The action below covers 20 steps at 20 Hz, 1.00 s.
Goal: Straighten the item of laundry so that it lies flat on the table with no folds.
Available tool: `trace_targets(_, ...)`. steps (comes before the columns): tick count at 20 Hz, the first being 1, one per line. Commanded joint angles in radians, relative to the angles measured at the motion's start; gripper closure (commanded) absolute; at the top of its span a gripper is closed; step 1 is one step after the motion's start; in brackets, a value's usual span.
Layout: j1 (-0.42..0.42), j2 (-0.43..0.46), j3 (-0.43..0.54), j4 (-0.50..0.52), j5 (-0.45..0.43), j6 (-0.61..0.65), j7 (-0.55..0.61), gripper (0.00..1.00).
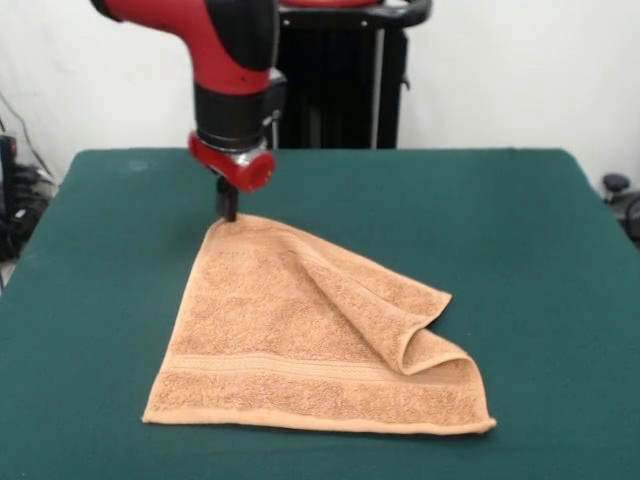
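The orange-tan towel [300, 345] lies on the dark green table [520, 260] near the front edge. Its near edge lies flat with a woven band stripe. Its right far part is folded over toward the middle, and the fold stands up as a raised loop at the right. Its far left corner rises to a point under my gripper [228, 208]. The gripper's dark tips come straight down onto that corner and look shut on it. No tag shows.
The robot's black pedestal [340, 80] stands behind the table's far edge. Cables and dark gear [15, 200] sit off the table's left side. A small dark object [615, 185] shows beyond the right edge.
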Motion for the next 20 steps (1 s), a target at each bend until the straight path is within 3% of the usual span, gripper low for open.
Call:
trace_targets(1,0.057,0.062,0.154,0.095,-0.007,-0.074,0.102,1.00)
trace_targets(12,0.109,0.047,0.146,0.102,0.048,-0.075,0.157,1.00)
trace_targets(20,0.074,0.048,0.153,0.117,0.015,-0.076,0.116,1.00)
